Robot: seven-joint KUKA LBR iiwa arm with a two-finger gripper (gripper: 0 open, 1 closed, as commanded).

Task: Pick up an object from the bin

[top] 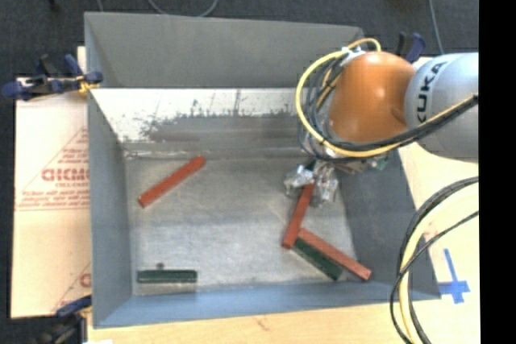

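My gripper is low in the right part of the bin, its metal fingers at the upper end of a red stick that leans down and to the left from them. Whether the fingers grip that stick I cannot make out. Just below, a second red stick lies slanting toward the bin's front right corner, with a dark green stick lying alongside it.
Another red stick lies slantwise in the left middle of the bin. A dark green stick rests along the front wall at the left. The arm's orange cover and yellow cables hang over the right rear of the bin.
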